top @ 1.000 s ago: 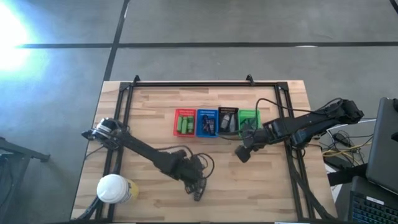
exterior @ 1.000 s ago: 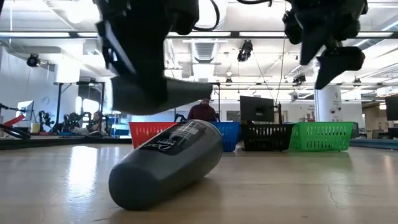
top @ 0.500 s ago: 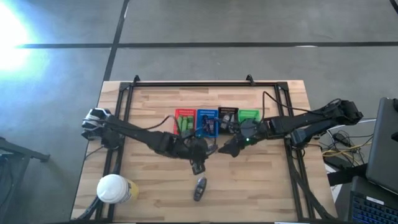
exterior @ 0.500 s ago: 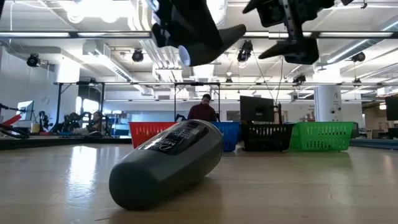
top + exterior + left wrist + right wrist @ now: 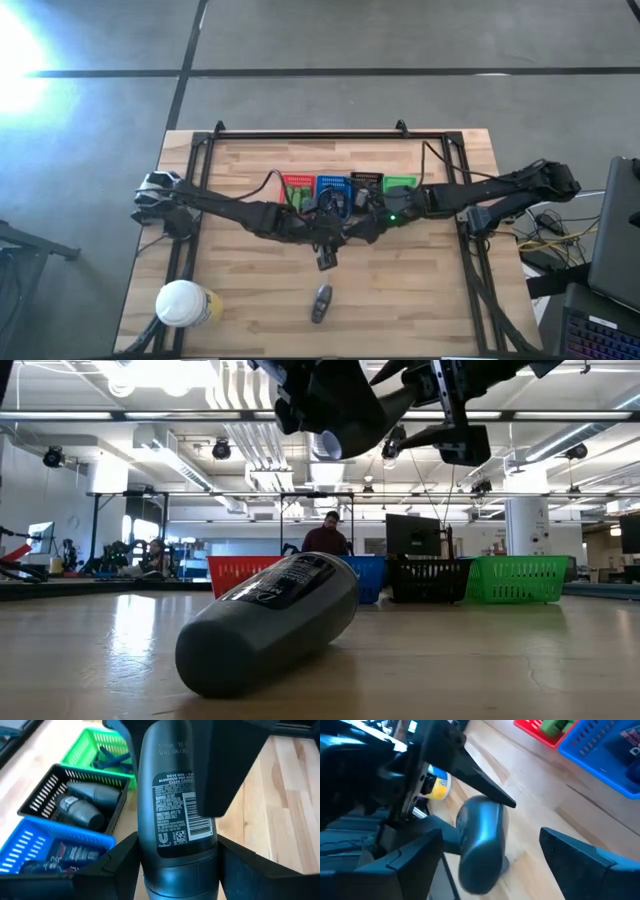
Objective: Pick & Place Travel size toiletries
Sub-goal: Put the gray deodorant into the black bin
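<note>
My left gripper (image 5: 326,256) hangs over the table's middle, shut on a dark grey toiletry bottle (image 5: 177,805), which the low view shows high up (image 5: 345,425). My right gripper (image 5: 352,235) is open right beside it. In the right wrist view its two fingers (image 5: 415,855) stand on either side of the held bottle (image 5: 480,845) with gaps showing. A second dark grey bottle (image 5: 320,302) lies on its side on the table near the near edge (image 5: 270,625). My left gripper pinches the bottle between its two fingers (image 5: 120,857), which sit on the end below the barcode label (image 5: 150,862). The bottle's long body sticks out forward past the fingertips. It is lifted clear of the table, with its free end pointing toward my right gripper.
Four slotted baskets stand in a row toward the far side: red (image 5: 297,185) with green packets, blue (image 5: 332,187), black (image 5: 366,182) with dark tubes, green (image 5: 400,184). A white-lidded yellowish jar (image 5: 183,303) stands at the near left corner. A person shows in the room behind.
My left gripper has risen from just above the lying bottle and moved toward the far edge, carrying its held bottle up high. My right gripper has moved left from in front of the green basket and now flanks the held bottle. The lying bottle stayed put.
</note>
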